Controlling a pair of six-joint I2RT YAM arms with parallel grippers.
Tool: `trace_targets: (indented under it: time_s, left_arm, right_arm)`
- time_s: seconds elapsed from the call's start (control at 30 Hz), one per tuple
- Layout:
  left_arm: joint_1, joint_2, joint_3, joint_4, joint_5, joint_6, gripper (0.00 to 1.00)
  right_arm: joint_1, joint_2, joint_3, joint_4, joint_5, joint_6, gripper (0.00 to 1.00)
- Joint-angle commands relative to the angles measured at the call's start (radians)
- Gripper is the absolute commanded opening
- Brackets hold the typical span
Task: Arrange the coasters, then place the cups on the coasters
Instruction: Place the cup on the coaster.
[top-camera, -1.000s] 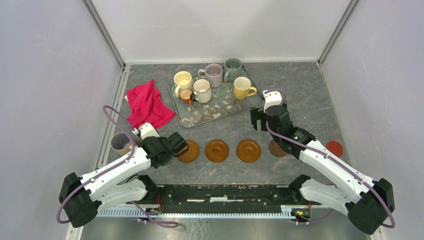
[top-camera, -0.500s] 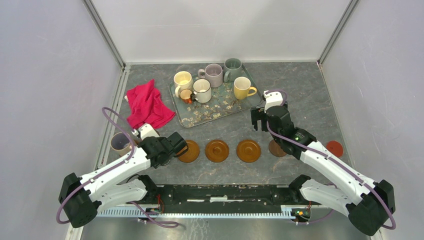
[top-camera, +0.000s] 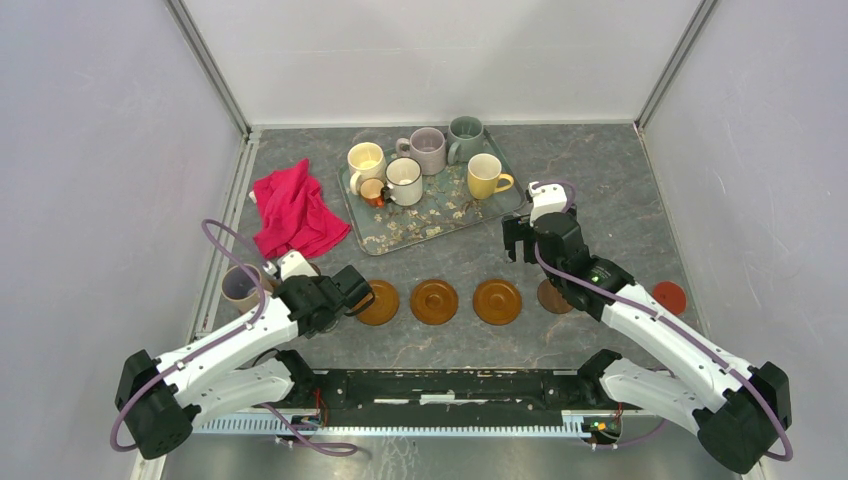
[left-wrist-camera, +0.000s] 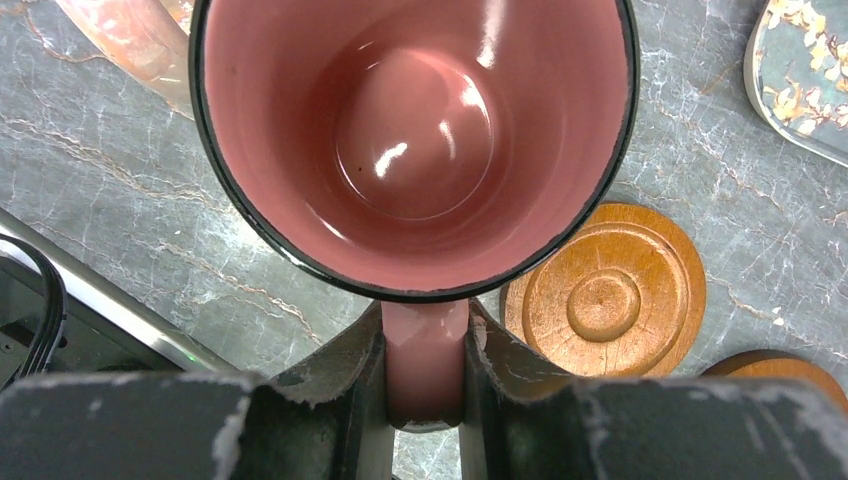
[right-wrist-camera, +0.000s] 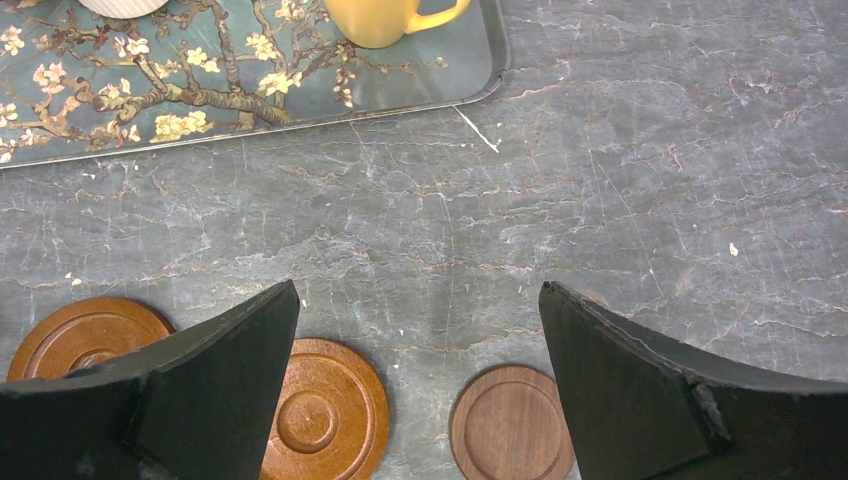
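My left gripper (left-wrist-camera: 425, 318) is shut on the handle of a pink cup (left-wrist-camera: 415, 140), which hangs just left of an orange coaster (left-wrist-camera: 610, 300). From above, the left gripper (top-camera: 348, 291) hides that cup and overlaps the leftmost coaster (top-camera: 380, 303). Two more orange coasters (top-camera: 434, 300) (top-camera: 497, 300), a dark brown one (top-camera: 552, 297) and a red one (top-camera: 669, 296) continue the row. My right gripper (right-wrist-camera: 418, 290) is open and empty above bare table, with the brown coaster (right-wrist-camera: 510, 425) below it. Cream (top-camera: 366, 160), white (top-camera: 404, 180), mauve (top-camera: 428, 150), grey-green (top-camera: 465, 138) and yellow (top-camera: 486, 176) cups stand at the back.
The floral tray (top-camera: 420, 225) carries most of those cups and a small orange piece (top-camera: 372, 190). A red cloth (top-camera: 293, 212) lies left of it. Another cup (top-camera: 240, 287) sits by the left wall rail. Walls close in on three sides.
The left arm has shifted a little toward the near left, still holding the pink cup. The right arm has barely moved.
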Motion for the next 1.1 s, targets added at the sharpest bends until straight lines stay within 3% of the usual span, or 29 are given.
trace_targets:
  time_s: [0.0, 0.37, 0.77, 1.0, 1.07]
  left_arm:
    - [-0.002, -0.013, -0.003, -0.002, 0.010, -0.047, 0.27]
    - [-0.002, -0.025, -0.013, 0.026, 0.071, -0.012, 0.38]
    - [-0.002, -0.043, 0.022, 0.002, 0.070, -0.007, 0.69]
    - [-0.002, -0.052, 0.072, -0.060, 0.035, -0.018, 0.99]
    - [-0.002, -0.052, 0.084, -0.068, 0.024, -0.016, 1.00]
  right_arm:
    - [0.005, -0.020, -0.001, 0.035, 0.006, -0.014, 0.98]
    - [0.006, -0.029, -0.010, 0.040, 0.007, -0.014, 0.98]
    - [0.005, -0.037, -0.013, 0.040, 0.008, -0.013, 0.98]
    - [0.005, -0.035, -0.014, 0.044, 0.000, -0.012, 0.98]
    - [0.005, -0.035, -0.013, 0.044, -0.003, -0.012, 0.98]
